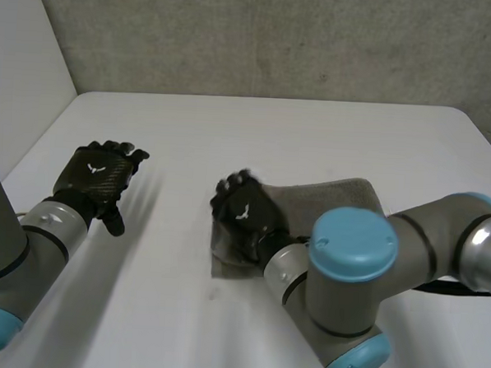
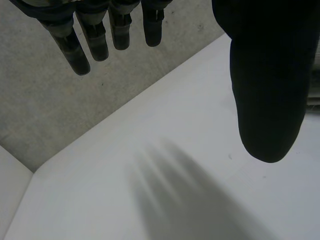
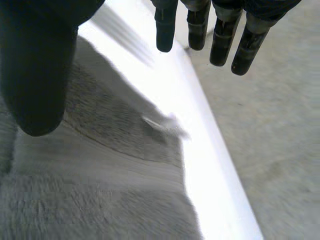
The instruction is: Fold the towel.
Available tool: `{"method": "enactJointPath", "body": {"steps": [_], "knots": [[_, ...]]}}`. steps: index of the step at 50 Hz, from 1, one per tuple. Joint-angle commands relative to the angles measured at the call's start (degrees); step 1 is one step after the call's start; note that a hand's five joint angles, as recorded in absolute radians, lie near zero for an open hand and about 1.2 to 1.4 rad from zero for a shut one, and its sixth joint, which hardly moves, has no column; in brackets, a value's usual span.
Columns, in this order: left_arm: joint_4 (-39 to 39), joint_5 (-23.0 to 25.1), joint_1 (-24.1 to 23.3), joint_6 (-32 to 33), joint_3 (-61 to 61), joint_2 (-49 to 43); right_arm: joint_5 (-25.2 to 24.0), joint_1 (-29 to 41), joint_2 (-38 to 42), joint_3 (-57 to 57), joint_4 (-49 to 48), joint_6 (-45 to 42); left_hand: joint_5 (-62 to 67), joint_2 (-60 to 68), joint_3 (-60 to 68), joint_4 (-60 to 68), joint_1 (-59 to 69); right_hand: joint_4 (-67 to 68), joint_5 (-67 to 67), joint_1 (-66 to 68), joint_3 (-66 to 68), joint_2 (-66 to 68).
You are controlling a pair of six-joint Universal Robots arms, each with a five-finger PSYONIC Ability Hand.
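Towel (image 1: 334, 198) grey, under right hand (image 1: 244, 215) — fingers straight, released; left hand (image 1: 98, 176) likewise — white emblem (image 1: 92, 169) on back.

Table (image 1: 281, 128): the far half is bare surface from left edge to right edge. At centre right lies the towel (image 1: 335, 197), with the right hand (image 1: 244, 213) over its left edge. The right arm (image 1: 356, 272) crosses the near right. The left hand (image 1: 98, 172) occupies the left side. A bare lane runs between the hands. A grey wall (image 1: 278, 37) bounds the far edge.
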Motion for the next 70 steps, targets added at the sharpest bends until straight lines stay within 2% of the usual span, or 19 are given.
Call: {"method": "enactJointPath", "body": {"steps": [1,7,9,18,21,23,24,25,26,28,37,48,50,56,58,67,68,69,70], "knots": [[0.0,0.1,-0.1,0.0,0.0,0.0,2.4,-11.5,-10.8,6.3,3.2,11.9,-1.5,0.6,0.5,0.5,-0.1,-3.5,-4.3,-2.6,-2.3,-3.5],[0.0,0.1,-0.5,0.0,0.3,0.0,-2.1,-19.6,-15.4,11.1,7.5,20.4,-1.5,0.6,0.5,0.5,-0.1,-3.5,-4.3,-2.6,-2.3,-3.5],[0.0,0.0,-2.1,-0.1,0.9,-0.2,-7.1,-25.7,-16.7,15.5,9.6,22.9,-1.5,0.6,0.5,0.5,-0.1,-3.5,-4.3,-2.6,-2.3,-3.5],[0.1,0.0,-4.2,-0.1,1.2,-0.2,-12.9,-37.3,-18.2,24.6,7.8,22.4,-1.5,0.6,0.5,0.5,-0.1,-1.6,-2.4,-0.7,-0.4,-1.5],[0.1,0.0,-5.0,-0.1,1.2,-0.5,-14.3,-39.4,-17.6,26.8,5.1,22.1,-1.5,0.6,0.5,0.5,-0.1,14.7,14.0,15.6,15.9,14.8],[0.1,0.0,-5.2,-0.1,1.2,-0.6,-16.2,-40.3,-16.0,27.5,2.1,22.0,-1.5,0.6,0.5,0.5,-0.1,32.8,32.0,33.7,34.0,32.8],[0.1,0.0,-5.4,-0.1,1.1,-0.6,-16.2,-40.3,-16.0,27.5,2.1,22.0,-1.5,0.6,0.5,0.5,-0.1,32.9,32.1,33.8,34.1,32.9],[0.1,0.0,-5.4,-0.1,1.1,-0.6,-17.1,-40.6,-14.3,27.4,1.1,22.0,-1.5,0.6,0.5,0.5,-0.1,45.2,44.5,46.1,46.4,45.3],[0.1,0.0,-5.4,-0.1,1.1,-0.6,-17.1,-40.6,-14.3,27.4,1.1,22.0,-1.5,0.6,0.5,0.5,-0.1,45.4,44.6,46.3,46.5,45.4],[0.2,0.0,-5.4,-0.1,1.0,-0.6,-18.2,-41.6,-13.3,26.8,0.0,22.7,-1.5,0.6,0.5,0.5,-0.1,66.4,65.6,67.3,67.6,66.5],[0.1,-0.1,-5.4,-0.1,0.8,-0.2,-17.5,-41.1,-13.4,23.2,-1.9,23.3,-1.5,0.6,0.5,0.5,-0.1,66.5,65.7,67.4,67.7,66.5],[0.1,-0.2,-5.4,-0.1,1.0,1.1,-13.7,-23.2,-13.8,11.8,-1.5,25.8,-1.5,0.6,0.5,0.5,-0.1,66.5,65.7,67.4,67.7,66.5],[0.1,-0.3,-5.4,-0.1,1.1,1.4,-13.4,-16.5,-12.0,8.5,-1.4,25.7,-1.5,0.6,0.5,0.5,-0.1,66.5,65.7,67.4,67.7,66.5],[-0.4,-0.5,-5.0,-1.5,2.6,2.5,-13.5,-7.6,-6.0,5.3,-0.3,24.8,-1.5,0.6,0.5,0.5,-0.1,66.5,65.7,67.4,67.7,66.5],[-0.5,-0.5,-4.7,-4.8,3.6,2.5,-13.5,-3.6,-1.5,3.7,1.0,24.8,-1.5,0.6,0.5,0.5,-0.1,66.5,65.7,67.4,67.7,66.5],[-0.4,-0.7,-4.8,-10.0,6.4,1.3,-12.7,-2.2,1.2,1.8,2.0,25.2,-1.5,0.6,0.5,0.5,-0.1,66.5,65.7,67.4,67.7,66.5],[-0.4,-0.7,-5.1,-10.0,7.3,0.6,-11.9,-2.3,0.0,2.0,2.0,25.5,-1.5,0.6,0.5,0.5,-0.1,57.4,56.6,58.3,58.6,57.4],[-0.4,-0.7,-5.6,-10.1,8.3,-0.6,-10.5,-2.4,-2.4,2.6,2.0,25.6,-1.5,0.6,0.5,0.5,-0.1,39.5,38.7,40.4,40.7,39.5],[-0.4,-0.7,-5.6,-10.1,8.4,-0.6,-10.5,-2.4,-2.4,2.6,2.0,25.6,-1.5,0.6,0.5,0.5,-0.1,39.3,38.5,40.2,40.5,39.3]]}}
